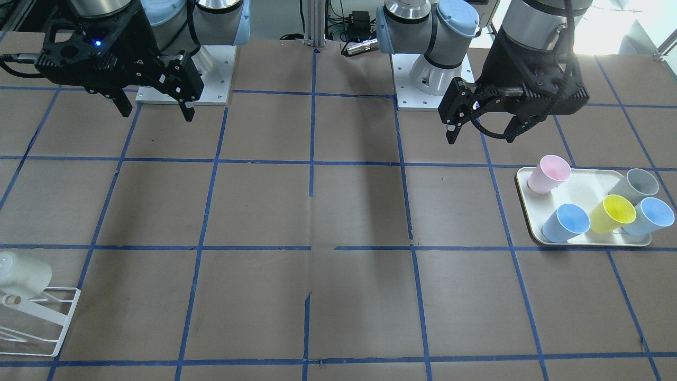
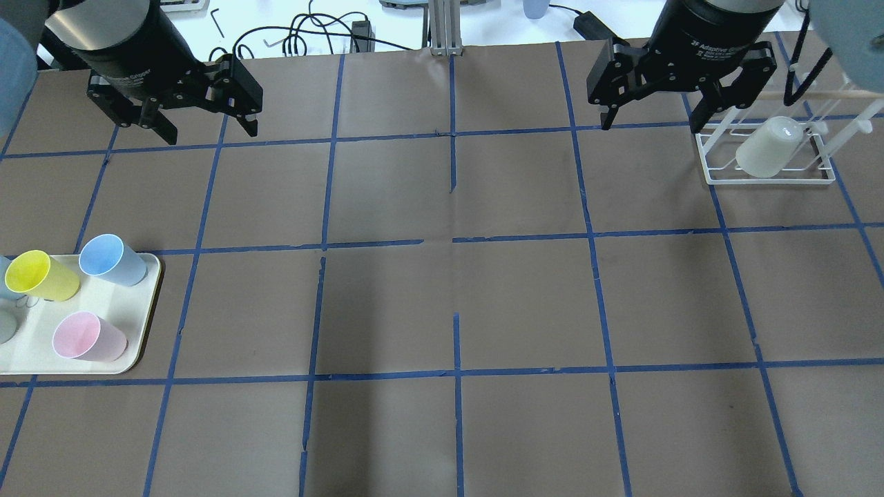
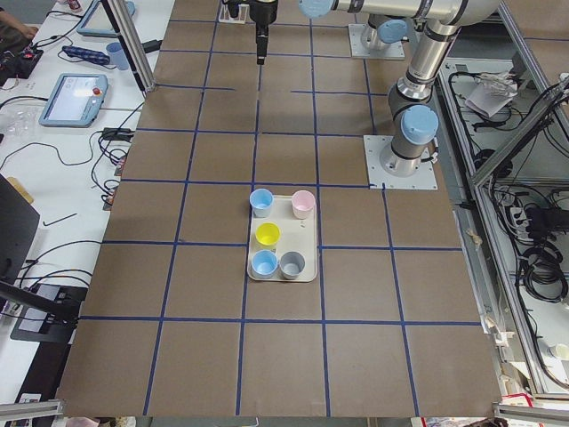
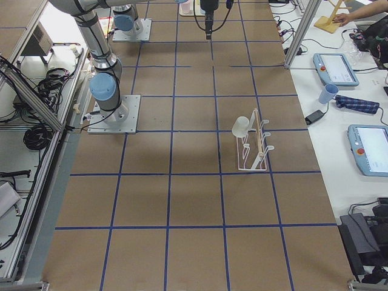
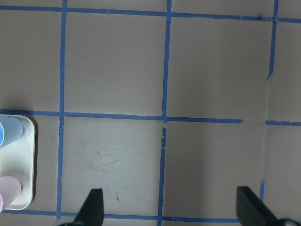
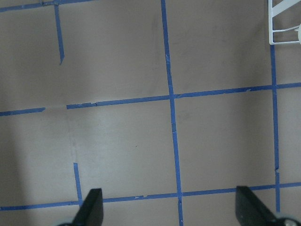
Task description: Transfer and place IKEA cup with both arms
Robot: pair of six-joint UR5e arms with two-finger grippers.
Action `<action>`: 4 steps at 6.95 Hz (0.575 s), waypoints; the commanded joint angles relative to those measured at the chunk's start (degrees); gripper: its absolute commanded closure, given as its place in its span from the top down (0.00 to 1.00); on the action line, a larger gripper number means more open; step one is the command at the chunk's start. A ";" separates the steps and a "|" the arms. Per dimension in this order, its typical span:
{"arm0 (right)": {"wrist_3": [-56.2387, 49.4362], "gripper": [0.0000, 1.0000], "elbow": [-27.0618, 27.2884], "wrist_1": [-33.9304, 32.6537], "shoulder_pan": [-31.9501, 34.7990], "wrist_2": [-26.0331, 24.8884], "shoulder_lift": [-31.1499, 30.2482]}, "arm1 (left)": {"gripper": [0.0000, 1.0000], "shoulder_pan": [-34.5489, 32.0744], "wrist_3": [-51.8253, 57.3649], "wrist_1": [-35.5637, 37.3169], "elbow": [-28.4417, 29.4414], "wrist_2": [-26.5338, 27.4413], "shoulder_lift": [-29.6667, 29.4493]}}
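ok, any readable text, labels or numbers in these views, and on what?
"Adaptive Gripper": white print on the body of the black two-finger right gripper, overhead view; smaller line beneath unreadable.
Black two-finger left gripper: similar white print, too blurred to read.
Blue-framed tablet screen on the side bench: too small to read.
Off-white plastic cup, white wire rack, cream tray: no text.

This is a robotics lab. Two robot arms (image 3: 416, 107) are bolted to a counter (image 3: 213, 285) gridded with blue tape (image 2: 452, 69). In the left-end view, a control tablet (image 3: 78, 93) and aluminium post (image 3: 129, 44) stand upper left, and cable bundles (image 3: 536, 258) lie at the right.
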 commanded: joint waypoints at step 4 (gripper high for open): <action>-4.94 1.00 -0.21 -0.42 -3.04 -1.68 0.31 | 1.00 0.07 0.00 0.00 -0.01 0.00 0.00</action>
